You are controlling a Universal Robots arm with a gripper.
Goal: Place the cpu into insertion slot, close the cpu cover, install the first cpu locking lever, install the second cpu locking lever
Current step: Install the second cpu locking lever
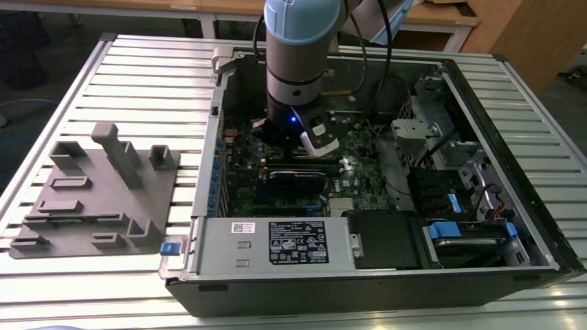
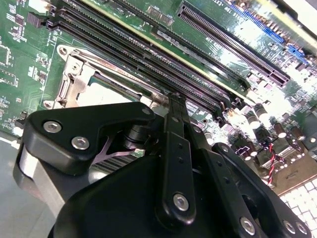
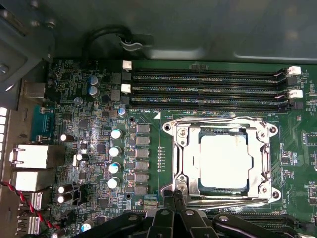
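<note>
Green board (image 3: pixel 99 148): one cpu (image 3: pixel 224 161), one cpu cover (image 3: pixel 223 126).

dull pale metal cpu (image 3: pixel 224 159), shiny silvery metal cpu cover (image 3: pixel 261 163), glossy green circuit board (image 3: pixel 148 148), matt black plastic gripper (image 3: pixel 174 196), ribbed pale metal tabletop (image 1: pixel 147 82)

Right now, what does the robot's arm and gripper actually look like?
In the exterior view, the arm is a thick cylinder, light grey with a pale blue band on top and a black section below, where a small blue light glows. Black cables run beside it. In both wrist views, the gripper is matte black, built of flat linkage bars joined by round silver screws.
</note>
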